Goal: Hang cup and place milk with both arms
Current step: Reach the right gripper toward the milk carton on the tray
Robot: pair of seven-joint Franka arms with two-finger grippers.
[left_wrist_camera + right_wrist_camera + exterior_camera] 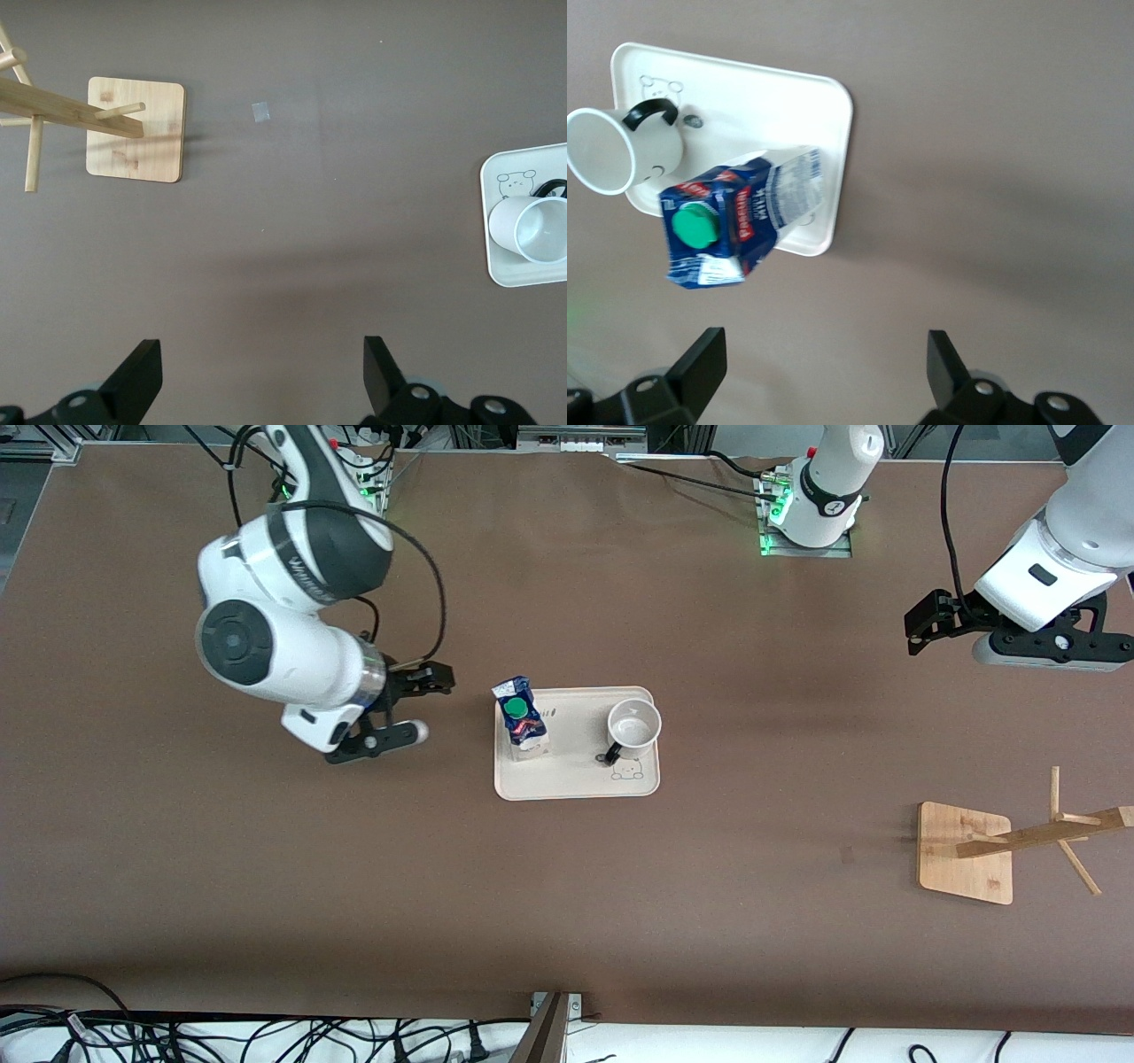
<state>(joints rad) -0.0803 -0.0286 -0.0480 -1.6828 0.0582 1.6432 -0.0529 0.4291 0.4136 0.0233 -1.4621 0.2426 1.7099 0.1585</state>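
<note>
The white cup with a black handle stands upright on a cream tray, at the tray's left-arm end. The blue and white milk with a green cap stands at the tray's right-arm end. My right gripper is open and empty over bare table beside the milk end of the tray; its view shows the milk, the cup and its own jaws. My left gripper is open and empty over bare table toward the left arm's end. Its view shows the cup.
A wooden rack with a square base and slanted pegs stands near the left arm's end, nearer the front camera than the tray; it also shows in the left wrist view. A small tape mark lies beside it.
</note>
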